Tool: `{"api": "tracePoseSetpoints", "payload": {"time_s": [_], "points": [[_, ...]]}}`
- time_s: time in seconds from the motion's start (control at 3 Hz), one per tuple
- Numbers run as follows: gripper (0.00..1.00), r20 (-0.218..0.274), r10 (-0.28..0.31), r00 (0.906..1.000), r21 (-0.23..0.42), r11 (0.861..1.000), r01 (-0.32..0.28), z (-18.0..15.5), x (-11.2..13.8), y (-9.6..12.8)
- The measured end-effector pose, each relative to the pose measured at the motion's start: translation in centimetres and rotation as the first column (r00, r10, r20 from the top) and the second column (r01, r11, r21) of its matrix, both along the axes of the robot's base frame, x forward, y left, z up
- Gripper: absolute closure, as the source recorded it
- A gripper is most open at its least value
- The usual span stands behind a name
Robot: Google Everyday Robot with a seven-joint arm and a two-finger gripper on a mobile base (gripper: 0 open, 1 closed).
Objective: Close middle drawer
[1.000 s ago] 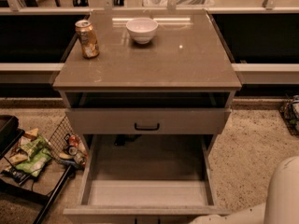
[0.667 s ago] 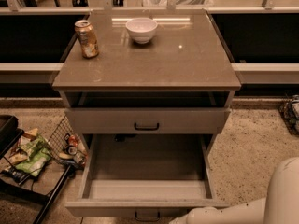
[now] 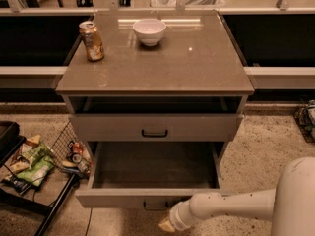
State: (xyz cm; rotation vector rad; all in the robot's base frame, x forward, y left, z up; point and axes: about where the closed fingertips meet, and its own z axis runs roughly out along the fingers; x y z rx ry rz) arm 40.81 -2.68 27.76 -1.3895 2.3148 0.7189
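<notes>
middle drawer (image 3: 118, 198), a wide shallow grey-beige box with a flat front and small black pull, stands pulled far out at lower centre, its inside bare. above it the taller grey-beige upper drawer (image 3: 108, 127) sits under the brown cabinet top (image 3: 162, 65), which carries a tan drink can (image 3: 92, 41) and a round white bowl (image 3: 149, 31). a black wire basket of snack packets (image 3: 69, 154) lies at lower left. the robot's gripper (image 3: 166, 224), on a white arm, sits just before the drawer front at bottom centre; it is shut; whether it touches cannot be told.
</notes>
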Motion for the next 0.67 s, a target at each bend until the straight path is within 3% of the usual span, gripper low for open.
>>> {"api": "tracePoseSetpoints", "payload": {"time_s": [0.33, 0.67], "points": [[1.0, 0.036, -0.013, 0.9993, -0.007, 1.0, 0.013, 1.67, 2.86, -0.71], [1.0, 0.036, -0.013, 0.9993, -0.007, 1.0, 0.013, 1.67, 2.86, -0.71]]}}
